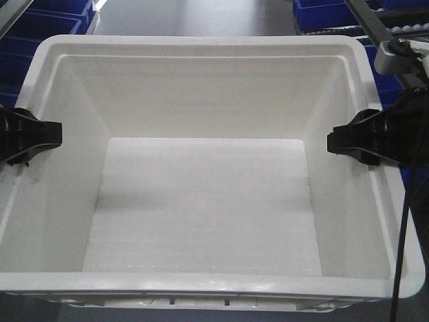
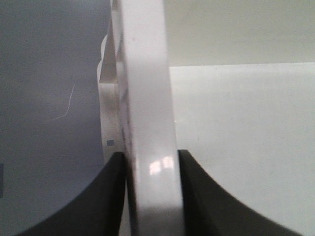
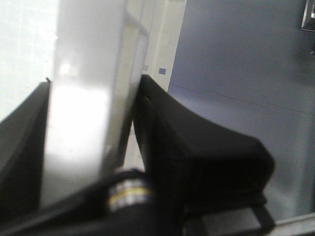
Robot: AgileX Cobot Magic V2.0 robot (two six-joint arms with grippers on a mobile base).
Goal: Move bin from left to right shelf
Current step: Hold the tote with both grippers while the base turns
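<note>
As end effectors (image 1: 55, 134) (image 1: 334, 141) grip the bin (image 1: 201, 45), blue bins (image 1: 40, 25) behind

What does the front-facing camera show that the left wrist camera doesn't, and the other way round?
Front view only: the whole empty white bin, the right gripper on its right wall, dark blue bins behind. Left wrist view only: a close-up of the left gripper, one finger each side of the rim. Both: the left gripper clamped on the bin's wall.
</note>
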